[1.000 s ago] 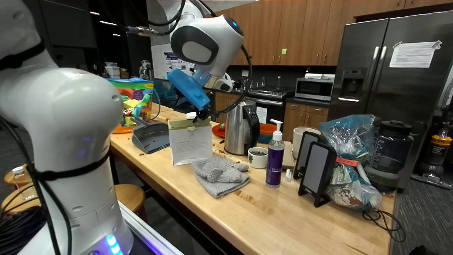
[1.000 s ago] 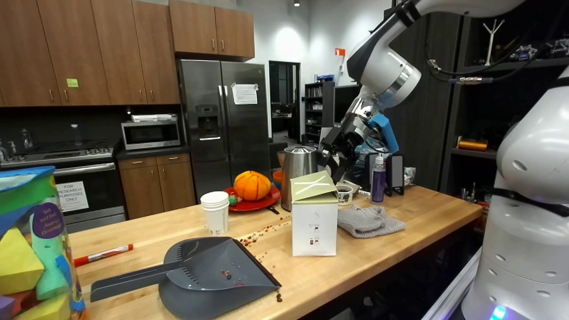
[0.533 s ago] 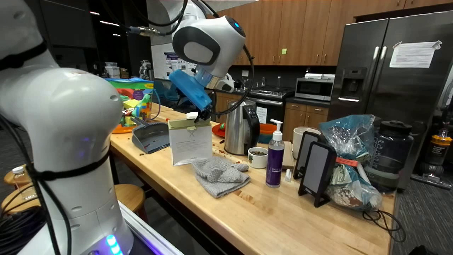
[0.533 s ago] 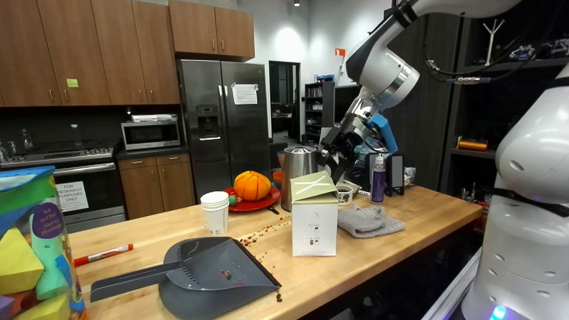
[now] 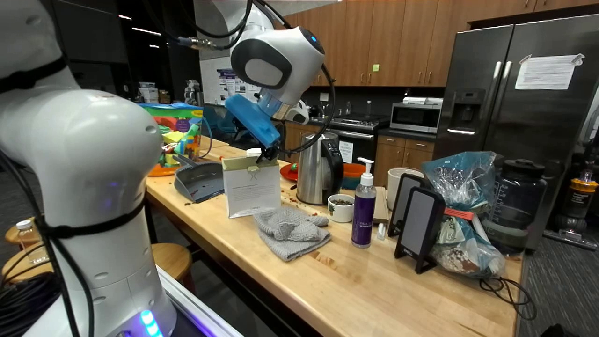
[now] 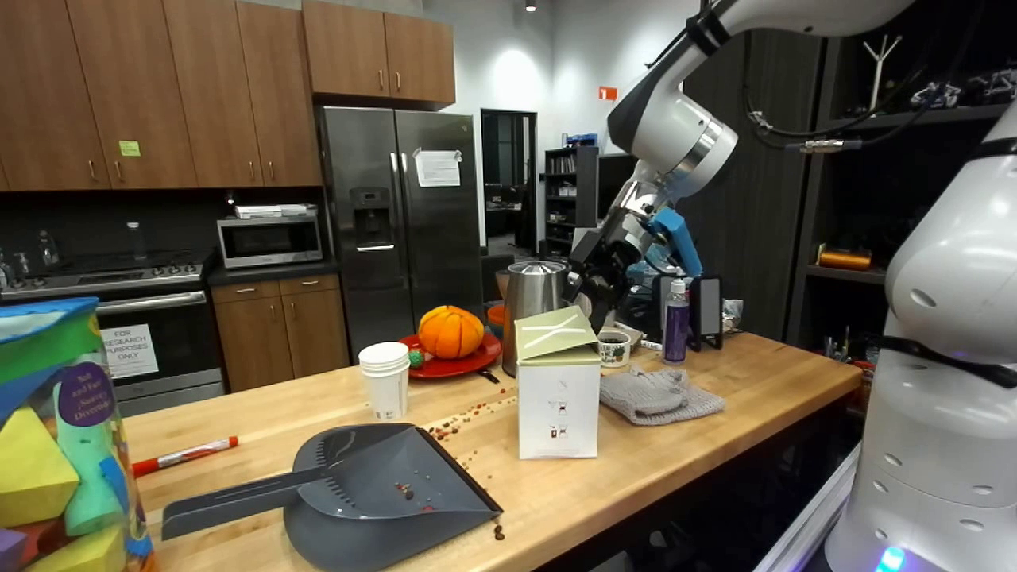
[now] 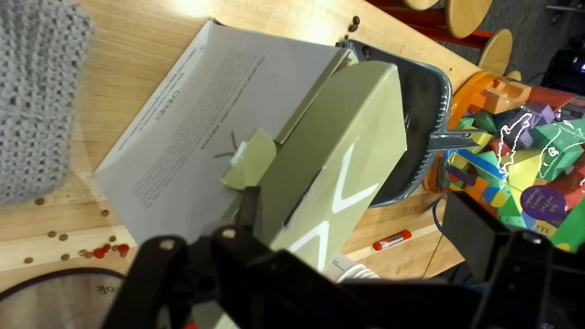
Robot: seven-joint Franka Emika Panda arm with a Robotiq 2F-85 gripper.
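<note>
Gripper [image 7: 356, 205] tilted down at the top of a white box [image 7: 196, 109], near the pale green lid [image 7: 338, 155]. Set wide apart at the jaws and gripping nothing, with the lid lying across the gap in the wrist view. One of the dark fingers [image 7: 249, 206] right at the lid's edge, beside a small green flap [image 7: 252, 162]; too blurred and shadowed there to tell touching from merely near. Box upright on a wooden table [image 5: 374, 290] in both exterior views, between a grey dustpan [image 6: 357, 536] and a crumpled grey cloth [image 5: 292, 234]. Just behind the box in an exterior view, a steel kettle [image 6: 534, 292]; past the cloth, a small white bowl [image 5: 339, 215] of dark bits and a purple pump bottle [image 5: 363, 217]. Strewn along the wood near the dustpan, red and brown specks [image 6: 443, 430], with a few more inside it. Farther along, stacked white paper cups [image 6: 384, 385], a red plate [image 6: 470, 367] bearing an orange pumpkin [image 6: 450, 331], a red marker [image 6: 187, 455] and a bag of coloured blocks [image 6: 48, 345]. Toward the opposite end, two black speakers [image 5: 420, 227] beside a clear plastic bag [image 5: 461, 182]. By the wall, a steel fridge [image 6: 365, 294] and a microwave [image 6: 272, 241].
</note>
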